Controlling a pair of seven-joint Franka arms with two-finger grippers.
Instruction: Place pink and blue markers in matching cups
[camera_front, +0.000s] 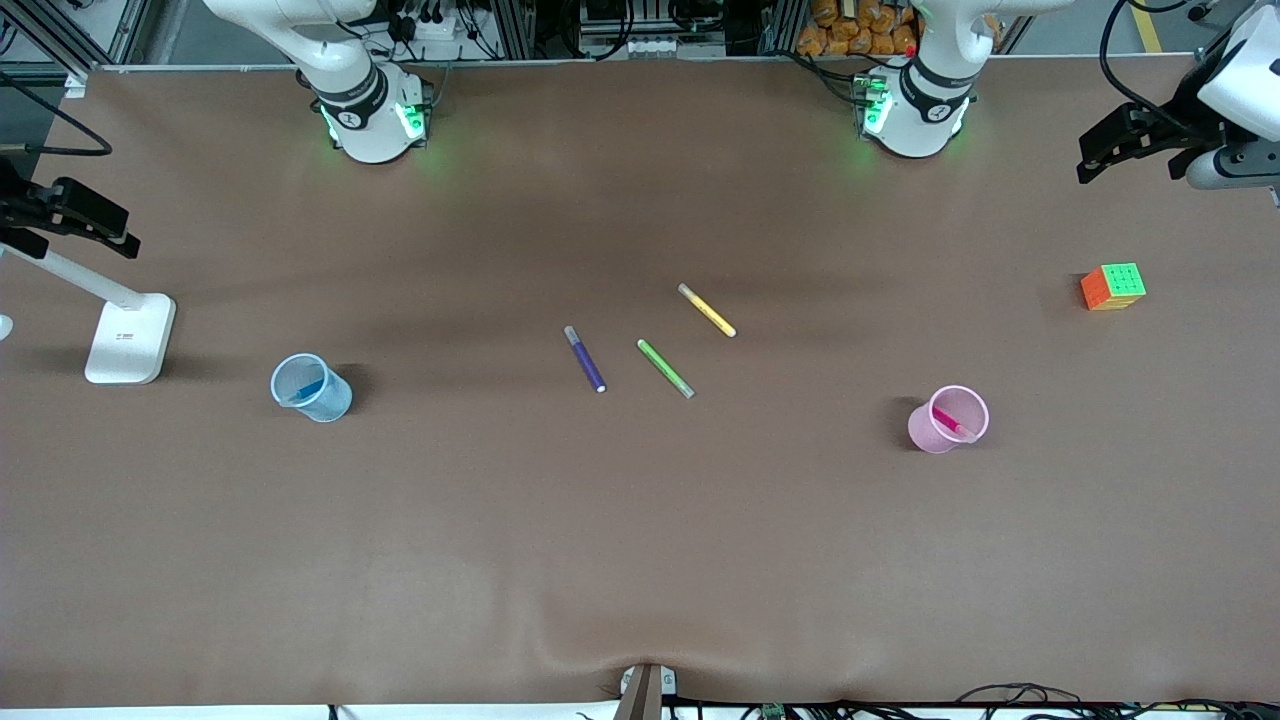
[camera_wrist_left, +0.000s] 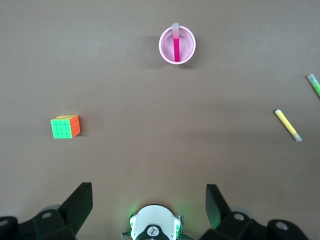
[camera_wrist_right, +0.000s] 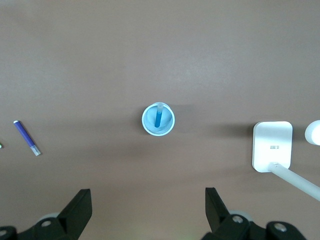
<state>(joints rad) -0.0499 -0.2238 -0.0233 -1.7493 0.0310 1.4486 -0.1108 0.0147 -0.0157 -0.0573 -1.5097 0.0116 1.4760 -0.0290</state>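
Note:
The pale blue cup (camera_front: 335, 400) stands toward the right arm's end of the table, with the sky-blue marker (camera_front: 305, 390) leaning inside it. The right wrist view shows the cup (camera_wrist_right: 147, 122) and the marker (camera_wrist_right: 158, 116) too. The pale pink cup (camera_front: 925, 430) stands toward the left arm's end and holds the pink marker (camera_front: 948, 420). The left wrist view also shows this cup (camera_wrist_left: 165, 45) and this marker (camera_wrist_left: 176, 49). My left gripper (camera_front: 1130, 150) and my right gripper (camera_front: 70, 220) hang high above the table near their own bases, both open and empty.
A dark purple pen (camera_front: 585, 358), a green pen (camera_front: 665, 368) and a yellow pen (camera_front: 707, 310) lie mid-table. A colour cube (camera_front: 1113, 286) sits toward the left arm's end. A white stand base (camera_front: 130, 340) is beside the blue cup at the right arm's end.

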